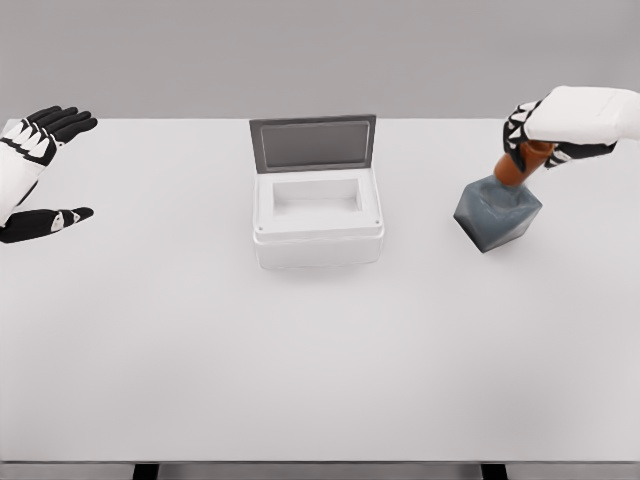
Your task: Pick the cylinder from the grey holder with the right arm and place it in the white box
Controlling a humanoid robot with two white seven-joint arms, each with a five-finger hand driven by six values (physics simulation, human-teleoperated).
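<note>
An orange-brown cylinder (pixel 522 165) sticks up tilted out of a dark grey block holder (pixel 497 213) at the right of the table. My right hand (pixel 545 135) comes in from the right edge and has its fingers curled around the cylinder's top end. The holder itself stands flat on the tabletop. In the middle of the table is the white box (pixel 318 222), its grey lid (pixel 313 144) standing upright behind an empty cavity. My left hand (pixel 40 175) hovers at the far left edge, fingers spread and holding nothing.
The white table (pixel 320 370) stretches wide in front of the box, with its front edge near the bottom of the view. A plain grey wall lies behind.
</note>
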